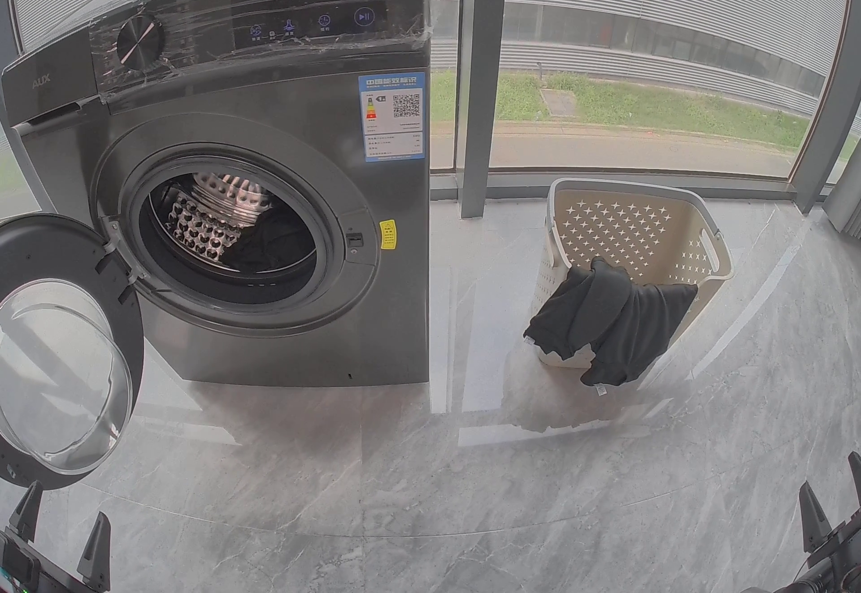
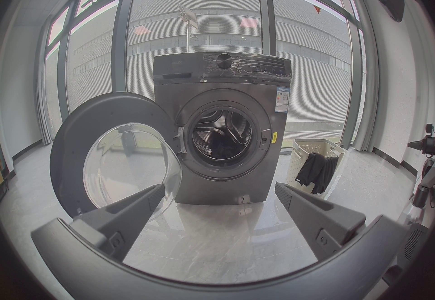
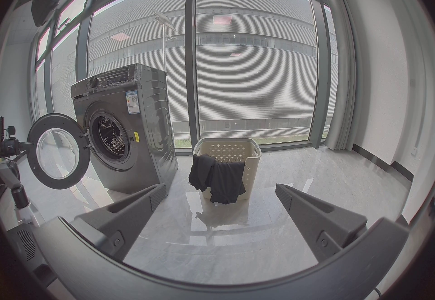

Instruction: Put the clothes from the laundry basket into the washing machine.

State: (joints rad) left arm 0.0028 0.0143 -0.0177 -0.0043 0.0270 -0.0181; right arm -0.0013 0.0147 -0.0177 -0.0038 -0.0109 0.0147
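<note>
Clothes: we see a dark garment (image 1: 619,321) draped over the laundry basket (image 1: 619,232) front rim, right of the washing machine (image 1: 269,111).
Door (image 1: 63,371): open.
Left gripper (image 2: 218,187): fingers apart, empty.
Right gripper (image 3: 219,187): fingers apart, empty.

brushed grey metal washing machine (image 1: 269,173), perforated cream plastic laundry basket (image 1: 628,227), matt dark cloth clothes (image 1: 614,321), glossy marble floor (image 1: 448,487)

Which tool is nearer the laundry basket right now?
The right tool, on the same side as the laundry basket; the left tool sits by the open door of the washing machine, farther off.
</note>
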